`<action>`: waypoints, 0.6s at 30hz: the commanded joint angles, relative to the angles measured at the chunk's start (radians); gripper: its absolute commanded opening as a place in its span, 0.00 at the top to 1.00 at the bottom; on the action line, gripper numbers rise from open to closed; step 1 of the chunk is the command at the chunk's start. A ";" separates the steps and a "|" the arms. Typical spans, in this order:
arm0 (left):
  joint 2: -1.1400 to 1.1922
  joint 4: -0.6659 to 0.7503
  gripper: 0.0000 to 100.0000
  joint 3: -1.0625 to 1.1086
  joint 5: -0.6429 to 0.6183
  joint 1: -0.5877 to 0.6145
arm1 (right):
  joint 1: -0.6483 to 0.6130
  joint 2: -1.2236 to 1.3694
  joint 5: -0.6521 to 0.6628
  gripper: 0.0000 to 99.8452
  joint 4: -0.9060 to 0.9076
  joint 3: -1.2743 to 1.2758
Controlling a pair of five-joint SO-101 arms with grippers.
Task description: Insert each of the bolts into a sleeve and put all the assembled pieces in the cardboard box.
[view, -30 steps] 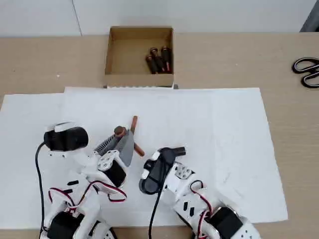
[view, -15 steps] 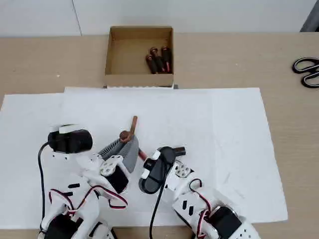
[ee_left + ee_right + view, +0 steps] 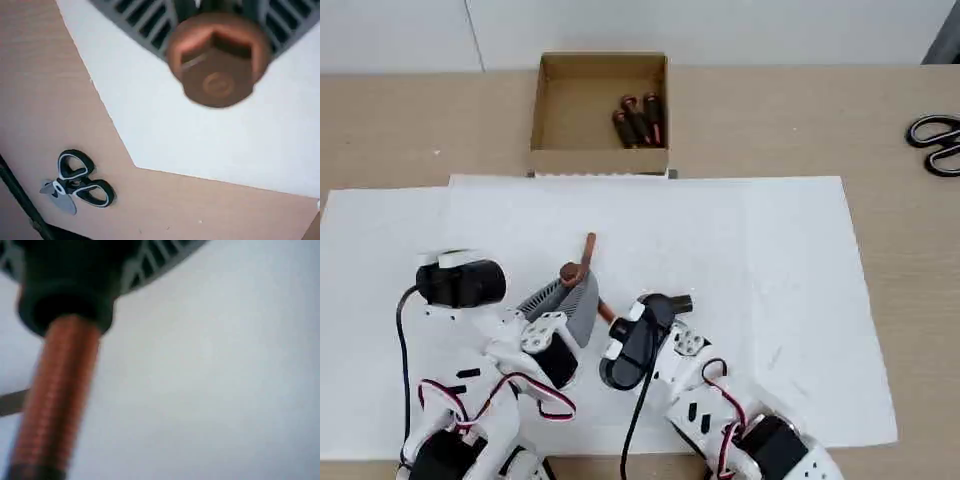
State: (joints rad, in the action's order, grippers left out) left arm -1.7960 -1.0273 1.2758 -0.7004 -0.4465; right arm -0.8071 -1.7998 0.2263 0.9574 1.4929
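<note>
Bolt [image 3: 217,60] of copper, seen head-on in the left wrist view, where the grey fingers [image 3: 135,15] of the left gripper [image 3: 576,284] are clamped on it just behind its hexagonal head. From above we find it over the white paper [image 3: 770,260], its shank slanting toward the right gripper [image 3: 660,303]. The right fingers [image 3: 155,255] are closed on a dark sleeve [image 3: 65,295], from whose mouth a threaded copper shank emerges. A second copper bolt [image 3: 588,248] lies on the paper just beyond the left gripper. At the far side of the table [image 3: 420,130] stands the cardboard box [image 3: 600,160], with three assembled pieces [image 3: 640,118] in its right half. Scissors [image 3: 935,143] lie well apart, at the table's right edge.
</note>
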 commanded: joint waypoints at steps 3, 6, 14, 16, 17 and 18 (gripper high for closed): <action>-0.006 0.006 1.00 0.021 -0.006 -0.005 | -0.002 -0.007 0.009 1.00 -0.028 -0.078; -0.006 0.031 1.00 0.039 -0.006 -0.005 | -0.004 -0.007 0.009 1.00 -0.028 -0.080; -0.009 0.041 1.00 0.068 -0.006 -0.006 | -0.004 -0.007 0.011 1.00 -0.064 -0.081; -0.008 0.023 1.00 0.068 -0.006 -0.009 | -0.002 -0.005 0.015 1.00 -0.104 -0.081; -0.008 0.003 1.00 0.065 -0.005 -0.025 | -0.001 -0.004 0.035 1.00 -0.117 -0.081; -0.008 -0.018 1.00 0.064 0.000 -0.046 | 0.001 -0.004 0.060 1.00 -0.127 -0.080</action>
State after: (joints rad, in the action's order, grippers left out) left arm -1.8067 -1.0012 1.3403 -0.7050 -0.4557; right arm -0.8117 -1.7967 0.2417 0.8945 1.4883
